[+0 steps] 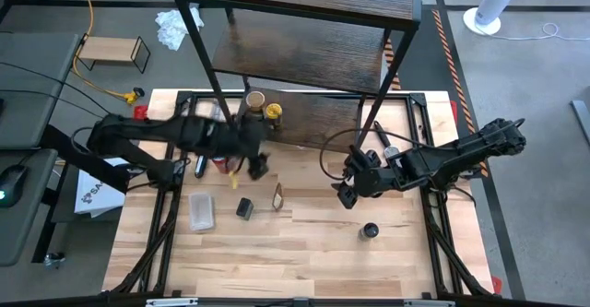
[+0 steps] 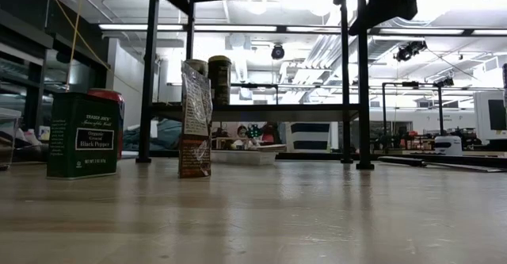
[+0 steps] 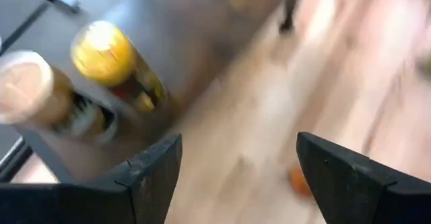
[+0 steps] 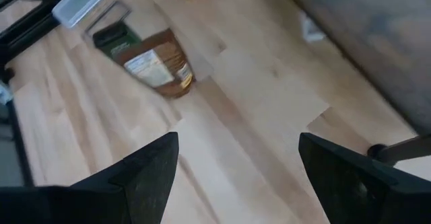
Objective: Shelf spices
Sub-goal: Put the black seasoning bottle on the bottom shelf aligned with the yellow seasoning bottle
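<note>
High view: both hands (image 1: pixel 261 166) (image 1: pixel 348 194) empty.

Two jars (image 1: pixel 255 99) on one shelf (image 1: pixel 304 30)

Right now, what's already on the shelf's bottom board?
Two jars stand on the shelf: tan-lidded jar and yellow-lidded jar. Upper boards cover the rest from above.
</note>
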Robot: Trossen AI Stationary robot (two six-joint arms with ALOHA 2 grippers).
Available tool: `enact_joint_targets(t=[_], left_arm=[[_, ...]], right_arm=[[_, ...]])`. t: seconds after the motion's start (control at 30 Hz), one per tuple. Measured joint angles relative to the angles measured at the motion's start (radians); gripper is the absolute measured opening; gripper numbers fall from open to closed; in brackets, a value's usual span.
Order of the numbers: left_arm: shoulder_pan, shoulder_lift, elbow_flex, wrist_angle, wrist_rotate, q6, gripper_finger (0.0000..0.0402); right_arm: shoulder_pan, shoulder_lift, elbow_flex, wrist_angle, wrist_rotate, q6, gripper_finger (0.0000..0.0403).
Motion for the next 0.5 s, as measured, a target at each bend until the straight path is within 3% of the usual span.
enact_joint_targets(t=[0.1, 0.23, 0.5], left_arm=[[-0.086, 0.000, -0.050, -0.057, 0.004, -0.064, 0.0289], [-0.199, -0.003, -0.160, -0.027, 0.086, -0.200, 0.0289], [-0.379, -0.003, -0.322, 0.088, 0.123, -0.430, 0.0289]], right_arm=[[0.000, 0.000, 0.000, -0.001, -0.059, -0.014, 0.0304], [0.001, 0.000, 0.000, -0.028, -0.115, -0.034, 0.0304], [0.001, 0.000, 0.000, -0.062, -0.129, -0.036, 0.0304]])
